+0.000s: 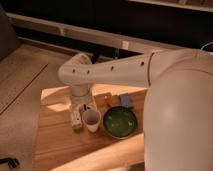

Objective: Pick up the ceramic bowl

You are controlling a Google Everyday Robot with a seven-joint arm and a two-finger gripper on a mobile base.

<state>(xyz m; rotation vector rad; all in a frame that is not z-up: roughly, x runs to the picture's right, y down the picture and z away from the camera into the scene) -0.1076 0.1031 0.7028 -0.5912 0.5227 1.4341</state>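
Though the gripper hangs near the ceramic bowl, its state is unclear; the arm partly hides it.

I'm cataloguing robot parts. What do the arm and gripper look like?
The arm is a smooth, cream-white rounded tube with small dark dots along it and a bulbous upper section. The gripper, pale with dark details, sits beside the white cup.

One bowl, one cup, one claw alongside
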